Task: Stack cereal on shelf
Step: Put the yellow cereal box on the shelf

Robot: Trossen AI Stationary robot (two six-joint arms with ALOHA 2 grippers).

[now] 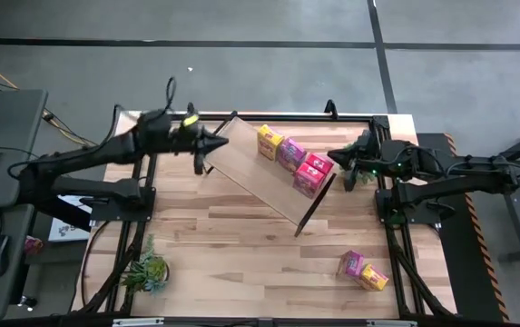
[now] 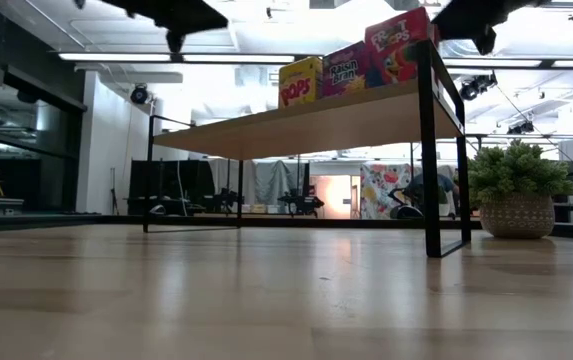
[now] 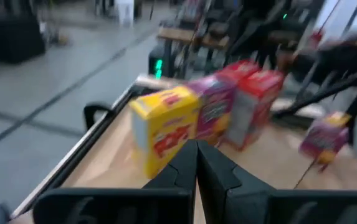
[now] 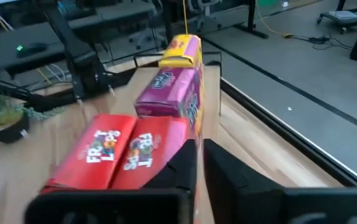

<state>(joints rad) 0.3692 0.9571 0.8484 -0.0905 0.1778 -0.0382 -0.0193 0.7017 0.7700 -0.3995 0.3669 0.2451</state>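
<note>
Lettering legible in low view: "Pops" on yellow cereal box (image 2: 300, 82), "Raisin Bran" on pink-magenta box (image 2: 344, 69), "Froot Loops" on red box (image 2: 398, 46). All upright in a row w/ a 2nd red box (image 1: 308, 181) on long light-wood shelf w/ black frame legs (image 1: 255, 177), lying diagonal mid-table. Pink (image 1: 349, 264) + yellow (image 1: 374, 277) boxes lie on tabletop near right corner. Left gripper (image 1: 224, 143) clenched at shelf's far end; right gripper (image 1: 335, 158) pinched nearly closed beside the red boxes, holding nothing.

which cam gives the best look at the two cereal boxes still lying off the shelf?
High view: the pink box and yellow box lie touching on the table near its right front corner, fully visible. Left wrist view shows a blurred pink box beyond the shelf. Low and right wrist views don't show them.
</note>
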